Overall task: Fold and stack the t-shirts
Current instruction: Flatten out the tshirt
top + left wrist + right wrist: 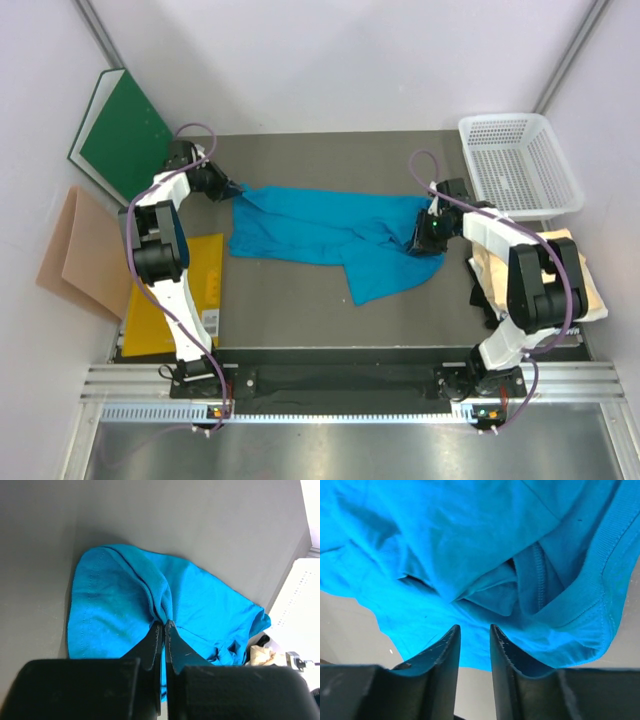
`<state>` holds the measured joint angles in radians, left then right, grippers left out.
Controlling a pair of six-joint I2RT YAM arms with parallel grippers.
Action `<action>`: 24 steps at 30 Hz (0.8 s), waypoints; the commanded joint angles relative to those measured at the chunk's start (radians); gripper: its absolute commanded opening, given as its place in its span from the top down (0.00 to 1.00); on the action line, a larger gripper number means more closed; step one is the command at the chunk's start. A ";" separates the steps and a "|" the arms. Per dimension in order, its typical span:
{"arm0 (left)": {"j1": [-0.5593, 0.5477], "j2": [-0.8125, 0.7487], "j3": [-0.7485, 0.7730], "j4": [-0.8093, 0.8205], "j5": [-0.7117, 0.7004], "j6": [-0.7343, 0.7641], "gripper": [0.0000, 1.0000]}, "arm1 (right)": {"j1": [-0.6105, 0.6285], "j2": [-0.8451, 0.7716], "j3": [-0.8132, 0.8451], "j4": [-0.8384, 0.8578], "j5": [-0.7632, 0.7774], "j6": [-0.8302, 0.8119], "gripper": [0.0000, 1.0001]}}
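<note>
The blue t-shirt [320,230] lies across the middle of the table [330,160], drawn out in a long, rumpled strip from upper left to centre right, with one loose flap hanging down toward the bottom of the frame. It is thin, light, limp cloth: it will sag, bunch and drag on the table surface rather than keep any shape, so it likely needs to be lifted by two well-spread points along a hem or seam, where the doubled stitching gives a firmer bite.

The left pincer [164,626] is pressed together on a pinch of the shirt's upper-left end, right at a seam. The right pincer [473,630] sits at the shirt's right end with its fingers a little apart, the cloth's edge at their tips; whether any cloth is between them I cannot tell. A thicker ribbed band [592,610] just to the right of it looks like the better hold.

The cream t-shirt [592,292] lies crumpled at the right edge, partly under the right arm.

Open room is best above the blue shirt and below it at centre. A white basket [560,205] crowds the upper right; a green board [125,135], a pink paper sheet [75,250] and a yellow envelope [205,265] line the left side, so wide swings there risk a snag
</note>
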<state>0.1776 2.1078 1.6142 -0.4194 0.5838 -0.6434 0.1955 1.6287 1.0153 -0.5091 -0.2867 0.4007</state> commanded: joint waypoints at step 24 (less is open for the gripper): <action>-0.004 -0.026 -0.008 0.024 0.016 0.019 1.00 | 0.025 0.135 0.060 0.130 0.142 0.089 0.70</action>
<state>0.1761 2.1078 1.6016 -0.4164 0.5865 -0.6434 0.1963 1.7287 1.0275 -0.4511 -0.1795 0.4767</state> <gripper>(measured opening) 0.022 0.317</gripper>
